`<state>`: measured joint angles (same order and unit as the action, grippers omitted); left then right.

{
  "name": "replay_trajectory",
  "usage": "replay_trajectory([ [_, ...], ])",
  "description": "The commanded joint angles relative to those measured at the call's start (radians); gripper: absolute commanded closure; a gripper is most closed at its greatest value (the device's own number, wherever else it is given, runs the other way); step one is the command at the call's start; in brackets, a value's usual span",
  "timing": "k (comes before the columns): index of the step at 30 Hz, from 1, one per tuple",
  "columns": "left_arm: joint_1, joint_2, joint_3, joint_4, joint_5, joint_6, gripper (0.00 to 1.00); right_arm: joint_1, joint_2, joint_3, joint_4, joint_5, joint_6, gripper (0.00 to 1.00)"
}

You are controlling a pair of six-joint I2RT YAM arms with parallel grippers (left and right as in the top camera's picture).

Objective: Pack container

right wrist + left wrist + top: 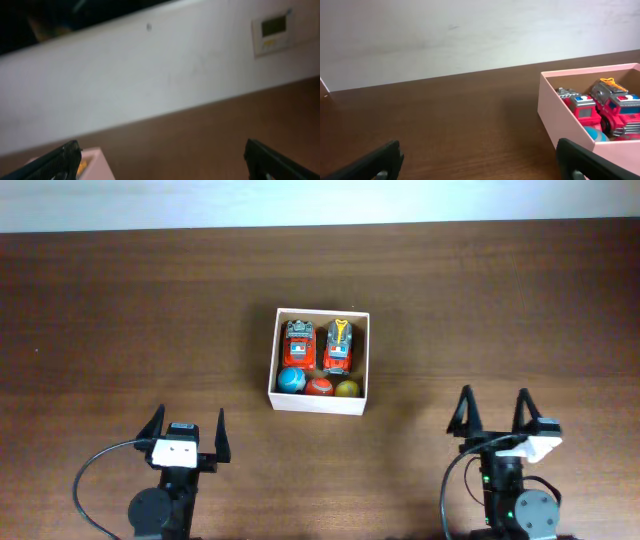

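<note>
Cardboard formed the small square white-walled, open-topped container (315, 403) at the middle of the dark brown wooden table (120, 310), with two red toy trucks (299, 344) along its far side and three small balls (319, 386) along its near wall, while the left gripper (189, 420) and right gripper (495, 398) sat nearer, well apart from it, fingers spread wide and empty.

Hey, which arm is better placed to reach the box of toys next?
Left, probably. The left arm sits nearer the container than the right arm, and its wrist view shows the toy trucks inside; the right wrist view catches only a corner. Both arms' jaws stand open.
</note>
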<state>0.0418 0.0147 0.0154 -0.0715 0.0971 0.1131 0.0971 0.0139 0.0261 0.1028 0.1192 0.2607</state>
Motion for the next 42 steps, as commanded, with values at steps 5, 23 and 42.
replay_trajectory([
  [5, 0.002, -0.01, -0.007, -0.001, -0.007, 0.016, 0.01, 0.032, -0.011, -0.021, -0.115, -0.023, -0.051, 0.01],
  [23, 0.002, -0.01, -0.007, -0.001, -0.007, 0.016, 0.01, -0.04, -0.011, -0.021, -0.182, -0.138, -0.187, 0.01],
  [42, 0.002, -0.01, -0.007, -0.001, -0.007, 0.016, 0.01, -0.048, -0.011, -0.021, -0.182, -0.136, -0.186, 0.01],
])
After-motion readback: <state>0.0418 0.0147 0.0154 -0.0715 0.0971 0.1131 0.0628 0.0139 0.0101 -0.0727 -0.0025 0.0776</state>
